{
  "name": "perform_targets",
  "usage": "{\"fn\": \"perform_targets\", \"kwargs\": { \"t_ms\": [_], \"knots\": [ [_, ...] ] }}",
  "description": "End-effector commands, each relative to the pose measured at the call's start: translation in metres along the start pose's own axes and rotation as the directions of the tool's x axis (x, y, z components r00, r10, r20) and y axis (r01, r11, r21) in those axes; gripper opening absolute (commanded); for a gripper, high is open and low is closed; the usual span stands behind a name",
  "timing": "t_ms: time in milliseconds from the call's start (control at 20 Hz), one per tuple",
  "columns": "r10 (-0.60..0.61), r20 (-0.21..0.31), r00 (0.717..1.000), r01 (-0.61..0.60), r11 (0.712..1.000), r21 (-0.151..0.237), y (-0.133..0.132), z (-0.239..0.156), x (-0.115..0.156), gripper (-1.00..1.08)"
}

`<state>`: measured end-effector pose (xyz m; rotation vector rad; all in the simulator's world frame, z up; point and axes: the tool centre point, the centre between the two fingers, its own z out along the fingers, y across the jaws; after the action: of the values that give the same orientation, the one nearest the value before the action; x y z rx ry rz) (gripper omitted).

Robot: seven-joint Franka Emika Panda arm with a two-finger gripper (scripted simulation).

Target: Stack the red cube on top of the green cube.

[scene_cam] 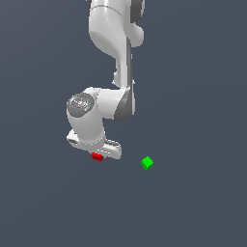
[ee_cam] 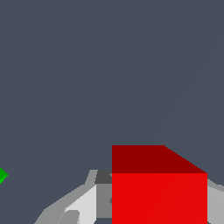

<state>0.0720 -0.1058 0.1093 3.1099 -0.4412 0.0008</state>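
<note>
Closest to the wrist camera, the small, plain, bright red cube [ee_cam: 159,188] fills the lower part of the wrist view, with a pale grey finger [ee_cam: 83,205] of the robot's hand [ee_cam: 148,205] showing on one side and a sliver of grey on the other. The hand grips the cube, its fingers pressed against the cube's faces.

In the exterior view the hand [scene_cam: 99,153] is raised well above the dark grey table [scene_cam: 193,207], the red cube [scene_cam: 97,157] peeking out just beneath it. The small, plain, bright green cube [scene_cam: 147,162] lies well apart, toward the exterior view's right, alone on the table; in the wrist view only its tip [ee_cam: 2,175] shows at the frame's edge.

The step in hand looks like carrying the red cube to the green cube. To do it well, I would keep a firm squeeze on 2 flat, opposite faces, centred, and stay high enough to clear the green cube. Then carry across, align edges squarely, and lower gently so the green cube is not nudged.
</note>
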Motion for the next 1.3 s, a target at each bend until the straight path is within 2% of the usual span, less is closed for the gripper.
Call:
{"fn": "perform_targets", "kwargs": {
  "t_ms": [0,650,900,1150,1200,1250],
  "knots": [
    [-0.002,0.000,1.000,0.002,1.000,0.001,-0.024,0.005,-0.007,-1.00],
    [-0.002,0.000,1.000,0.002,1.000,0.001,-0.170,0.039,-0.047,-1.00],
    [-0.002,0.000,1.000,0.002,1.000,0.001,-0.202,0.046,-0.054,-1.00],
    [-0.002,0.000,1.000,0.002,1.000,0.001,-0.211,0.048,-0.056,-1.00],
    [-0.002,0.000,1.000,0.002,1.000,0.001,-0.211,0.048,-0.056,1.00],
    [-0.002,0.000,1.000,0.002,1.000,0.001,-0.211,0.048,-0.056,1.00]
  ]
}}
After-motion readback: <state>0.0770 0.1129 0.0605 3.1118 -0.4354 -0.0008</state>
